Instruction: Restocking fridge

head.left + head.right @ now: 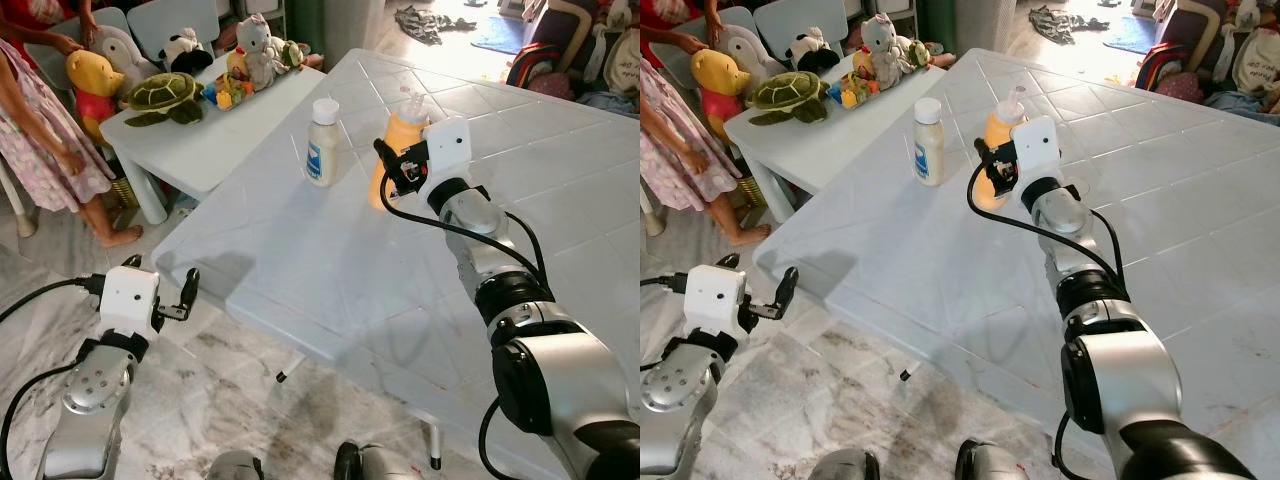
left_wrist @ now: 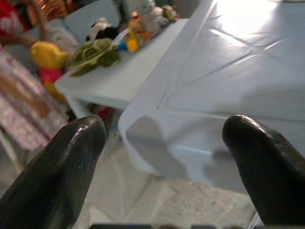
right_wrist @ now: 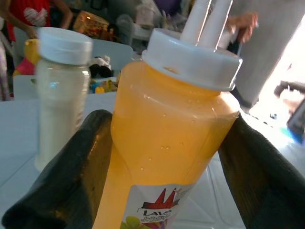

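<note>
Two bottles on the pale tiled bench [image 1: 330, 280]: orange sauce bottle [image 3: 167, 138] clamped in right hand [image 1: 392, 168], white-capped cream bottle [image 1: 321, 142] just beside it untouched, left hand [image 1: 160, 290] spread apart, idle; fridge trip pending.

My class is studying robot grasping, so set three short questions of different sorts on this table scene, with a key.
1. True or false: the right tool has its fingers on either side of the orange bottle.
2. Which stands nearer the robot's left on the white table: the orange bottle or the white-capped bottle?
3. Multiple choice: the left tool is (a) holding a bottle, (b) open below the table edge, (c) on the toy turtle.

Key: 1 true; 2 white-capped bottle; 3 b.
</note>
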You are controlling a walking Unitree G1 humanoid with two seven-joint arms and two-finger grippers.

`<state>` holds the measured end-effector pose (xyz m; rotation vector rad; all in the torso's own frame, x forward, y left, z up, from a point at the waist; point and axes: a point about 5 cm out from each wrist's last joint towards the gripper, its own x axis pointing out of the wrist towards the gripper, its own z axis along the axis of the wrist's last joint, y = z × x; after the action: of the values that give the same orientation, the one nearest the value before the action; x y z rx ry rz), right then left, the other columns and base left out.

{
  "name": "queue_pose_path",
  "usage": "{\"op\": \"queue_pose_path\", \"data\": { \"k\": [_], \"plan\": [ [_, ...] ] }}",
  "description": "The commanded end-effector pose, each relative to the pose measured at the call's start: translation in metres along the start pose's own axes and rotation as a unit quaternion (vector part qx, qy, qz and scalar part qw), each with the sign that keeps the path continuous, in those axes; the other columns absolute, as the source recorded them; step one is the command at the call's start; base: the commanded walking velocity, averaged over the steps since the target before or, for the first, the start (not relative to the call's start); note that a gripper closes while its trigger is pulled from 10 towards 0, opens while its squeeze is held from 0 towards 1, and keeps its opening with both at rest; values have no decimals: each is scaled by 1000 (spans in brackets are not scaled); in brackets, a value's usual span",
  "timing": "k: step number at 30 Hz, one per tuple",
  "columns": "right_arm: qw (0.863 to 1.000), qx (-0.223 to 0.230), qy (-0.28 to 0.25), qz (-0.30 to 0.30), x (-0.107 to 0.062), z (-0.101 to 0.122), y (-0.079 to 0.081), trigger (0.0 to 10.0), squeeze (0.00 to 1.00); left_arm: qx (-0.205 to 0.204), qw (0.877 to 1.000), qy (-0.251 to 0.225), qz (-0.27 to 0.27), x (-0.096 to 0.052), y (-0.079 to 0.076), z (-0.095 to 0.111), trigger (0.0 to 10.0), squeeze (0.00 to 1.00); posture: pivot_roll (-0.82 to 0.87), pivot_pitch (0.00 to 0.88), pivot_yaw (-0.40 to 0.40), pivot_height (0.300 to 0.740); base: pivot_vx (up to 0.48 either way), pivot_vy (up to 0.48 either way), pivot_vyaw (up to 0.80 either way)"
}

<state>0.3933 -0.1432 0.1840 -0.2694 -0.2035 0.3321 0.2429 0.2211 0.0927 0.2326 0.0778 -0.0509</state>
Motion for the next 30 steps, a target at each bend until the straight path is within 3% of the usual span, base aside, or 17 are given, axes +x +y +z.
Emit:
{"op": "queue_pose_path", "data": {
  "k": [1, 6, 7, 8, 10, 12, 14, 17, 20, 26, 30],
  "plan": [
    [1000, -15, -7, 14, -5, -3, 3, 0, 0, -6, 1000, 8, 6, 2, -1, -4, 10000, 0, 125, 62, -45, 740, 0, 0, 0],
    [1000, -9, -2, 13, -13, -12, 5, 78, 0, -9, 1000, 5, 7, 8, -6, -4, 10000, 0, 111, 50, -50, 740, 0, 0, 0],
    [1000, -7, -3, 13, -16, -15, 6, 2549, 0, -9, 1000, 2, 7, 10, -7, -3, 10000, 0, 108, 45, -53, 740, 0, 0, 0],
    [1000, -4, -7, 14, -22, -18, 8, 3137, 0, -9, 1000, -2, 10, 13, -7, -1, 10000, 0, 108, 43, -56, 740, 0, 0, 0],
    [1000, -4, -7, 14, -22, -18, 8, 3137, 0, -9, 1000, -2, 10, 13, -7, -1, 10000, 0, 108, 43, -56, 740, 0, 0, 0],
    [1000, 9, -15, 1, -30, -19, 8, 10000, 0, -6, 1000, 1, 21, 16, -4, 0, 10000, 0, 99, 40, -62, 740, 0, 0, 0],
    [1000, 18, -22, -7, -36, -19, 10, 10000, 0, -4, 1000, 1, 25, 17, -1, 0, 10000, 0, 100, 40, -64, 740, 0, 0, 0],
    [997, 56, -40, -30, -57, -22, 24, 10000, 0, -2, 999, -2, 38, 18, 5, 0, 10000, 0, 94, 30, -68, 740, -265, 0, 0],
    [995, 78, -40, -41, -65, -24, 30, 10000, 0, -3, 999, -1, 42, 18, 6, -1, 10000, 0, 93, 27, -68, 740, -298, 0, 0],
    [994, 90, -60, -29, -73, -18, 46, 10000, 0, -7, 999, -3, 41, 21, 3, -1, 10000, 0, 88, 18, -63, 740, -318, 0, 609],
    [993, 98, -59, -26, -75, -14, 47, 10000, 0, -6, 999, -3, 38, 23, 1, -2, 10000, 0, 85, 12, -62, 740, -333, 0, 795]
  ]
}}
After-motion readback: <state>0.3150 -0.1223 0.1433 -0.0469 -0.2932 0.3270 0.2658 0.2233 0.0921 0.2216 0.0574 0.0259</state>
